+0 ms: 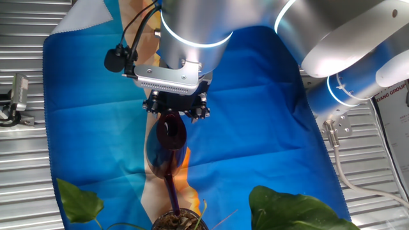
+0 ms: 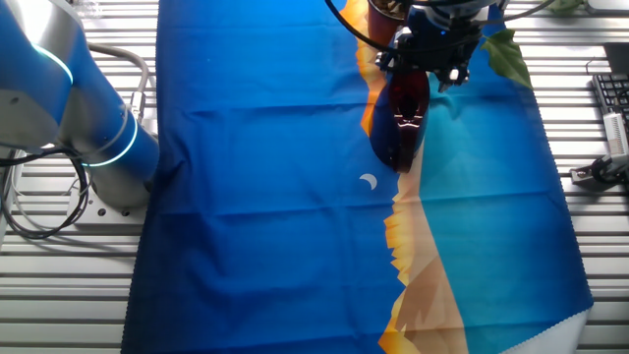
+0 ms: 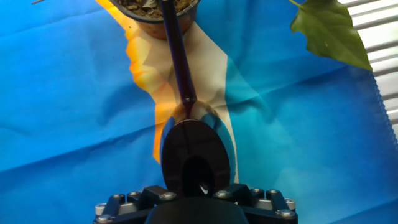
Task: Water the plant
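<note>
Hand view: fingers (image 3: pixel 198 198) gripping dark red watering vessel (image 3: pixel 194 158), spout over the plant (image 3: pixel 155 9) pot.

I work in a robotics lab — my bench (image 1: pixel 25 160) is ribbed aluminium rail, covered by a printed blue and orange cloth (image 2: pixel 265 197). My blue-and-silver arm base (image 2: pixel 108 162) bolts onto it, cables (image 2: pixel 29 211) trail beside, and a keyboard (image 2: pixel 611 103) sits at the edge.
</note>
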`<state>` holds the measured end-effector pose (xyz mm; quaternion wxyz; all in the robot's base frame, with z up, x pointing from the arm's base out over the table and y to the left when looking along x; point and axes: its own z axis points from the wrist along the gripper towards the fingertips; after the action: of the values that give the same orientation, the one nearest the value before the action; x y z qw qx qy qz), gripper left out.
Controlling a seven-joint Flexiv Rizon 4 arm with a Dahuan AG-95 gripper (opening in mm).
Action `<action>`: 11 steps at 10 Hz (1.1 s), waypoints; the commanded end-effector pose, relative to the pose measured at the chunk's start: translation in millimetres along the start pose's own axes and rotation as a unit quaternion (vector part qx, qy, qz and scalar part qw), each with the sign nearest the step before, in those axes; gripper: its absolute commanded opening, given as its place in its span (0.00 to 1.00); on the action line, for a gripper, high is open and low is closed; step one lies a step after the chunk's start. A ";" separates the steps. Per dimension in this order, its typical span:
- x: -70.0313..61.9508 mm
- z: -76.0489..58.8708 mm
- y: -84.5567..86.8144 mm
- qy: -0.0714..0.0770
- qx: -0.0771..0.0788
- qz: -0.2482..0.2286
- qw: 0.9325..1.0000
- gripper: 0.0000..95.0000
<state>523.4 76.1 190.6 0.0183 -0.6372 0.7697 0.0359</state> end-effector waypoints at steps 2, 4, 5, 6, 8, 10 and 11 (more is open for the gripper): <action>-1.1 0.7 -1.1 0.005 -0.001 -0.125 0.992 0.80; -5.1 2.9 -3.5 0.004 -0.001 -0.121 0.993 0.80; -5.9 3.4 -4.0 0.005 -0.001 -0.116 0.993 0.80; -6.2 3.6 -4.2 0.004 -0.001 -0.110 0.994 0.80; -6.2 3.5 -4.1 0.004 0.000 -0.105 0.994 0.80; -6.2 3.5 -4.1 0.003 0.000 -0.098 0.995 0.80; -6.2 3.5 -4.0 0.004 0.000 -0.098 0.995 0.80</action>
<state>527.8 81.7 187.4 0.0191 -0.7107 0.7025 0.0323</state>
